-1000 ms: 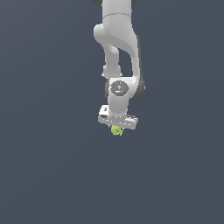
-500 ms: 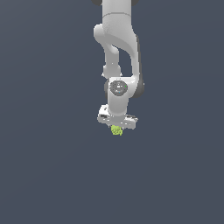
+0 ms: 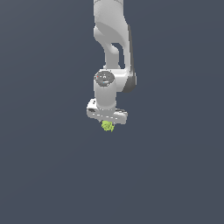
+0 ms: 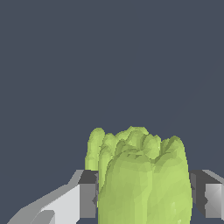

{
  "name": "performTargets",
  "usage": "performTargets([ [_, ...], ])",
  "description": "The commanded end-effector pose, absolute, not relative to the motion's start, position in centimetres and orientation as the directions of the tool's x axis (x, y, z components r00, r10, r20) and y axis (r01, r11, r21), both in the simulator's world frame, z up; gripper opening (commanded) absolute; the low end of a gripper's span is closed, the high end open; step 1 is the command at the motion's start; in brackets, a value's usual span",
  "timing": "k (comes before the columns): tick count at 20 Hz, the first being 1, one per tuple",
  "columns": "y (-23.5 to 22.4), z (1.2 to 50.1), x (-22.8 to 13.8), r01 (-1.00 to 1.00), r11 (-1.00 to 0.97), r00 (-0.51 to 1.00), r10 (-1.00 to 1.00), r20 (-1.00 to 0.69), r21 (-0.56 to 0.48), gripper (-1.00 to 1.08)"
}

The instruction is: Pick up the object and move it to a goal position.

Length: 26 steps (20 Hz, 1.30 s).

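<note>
The object (image 3: 107,126) is a small lime-green lumpy item hanging just under the white arm's hand in the exterior view. My gripper (image 3: 107,124) is shut on it. In the wrist view the object (image 4: 142,175) fills the space between my two fingers (image 4: 87,194), which press against its sides. The fingertips themselves are hidden behind the hand in the exterior view.
A uniform dark grey surface (image 3: 175,175) surrounds the arm on all sides. The white arm (image 3: 111,43) rises out of the frame above the gripper.
The arm and the held object have shifted very slightly toward the exterior view's left. The grip is unchanged.
</note>
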State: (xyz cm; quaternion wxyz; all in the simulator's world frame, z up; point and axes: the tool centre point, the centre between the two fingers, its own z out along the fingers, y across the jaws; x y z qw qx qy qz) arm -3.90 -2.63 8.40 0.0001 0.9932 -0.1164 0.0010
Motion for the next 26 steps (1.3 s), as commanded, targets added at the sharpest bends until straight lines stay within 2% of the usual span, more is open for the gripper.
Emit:
performTargets([
  [1,-4.9,10.0,-4.2,-0.232,-0.973,0.973,-0.232,0.003,0.0,-1.0],
  [16,-19.6,20.5,-5.8,-0.23,-0.973,0.973,-0.23,0.001,-0.002,-1.0],
  [26,-23.0,22.8,-5.9,-0.229,-0.973,0.973,-0.229,0.0,0.0,-1.0],
])
